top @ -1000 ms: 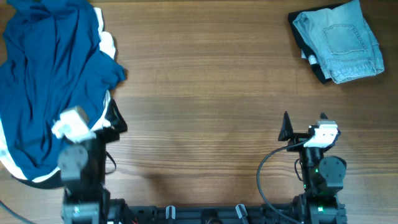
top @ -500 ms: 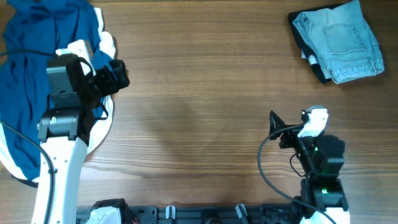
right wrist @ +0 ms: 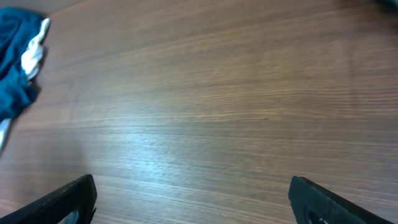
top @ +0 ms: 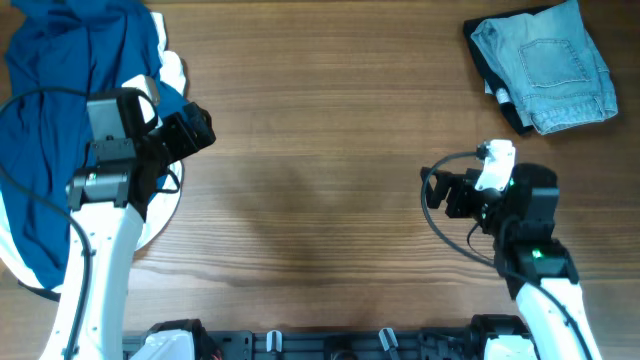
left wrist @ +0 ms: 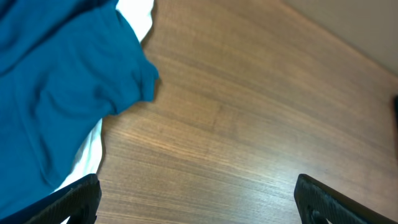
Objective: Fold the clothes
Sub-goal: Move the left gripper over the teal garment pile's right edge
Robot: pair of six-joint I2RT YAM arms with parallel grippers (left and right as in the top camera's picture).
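The clothes lie heaped at the table's left: a crumpled deep-blue T-shirt point(top: 55, 110) on top of a white shirt point(top: 162, 212) that peeks out along its right and lower edges. My left gripper point(top: 200, 130) hovers open just right of the heap's edge, holding nothing. In the left wrist view the blue T-shirt point(left wrist: 56, 81) and white shirt point(left wrist: 87, 158) fill the left, and bare wood lies between the fingers point(left wrist: 71, 202). My right gripper point(top: 432, 190) stands open over bare wood at the right, pointing left, far from the heap. Its wrist view shows the blue T-shirt point(right wrist: 15, 62) only at the far left.
Folded pale blue jeans point(top: 548, 65) lie on a dark garment at the back right corner. Brown wooden table point(top: 320, 150) spreads between the two arms. Cables trail from both arms near the front edge.
The left arm has moved a little back and right at the heap's right side. The right arm has reached forward and turned leftward. Both grippers stayed open.
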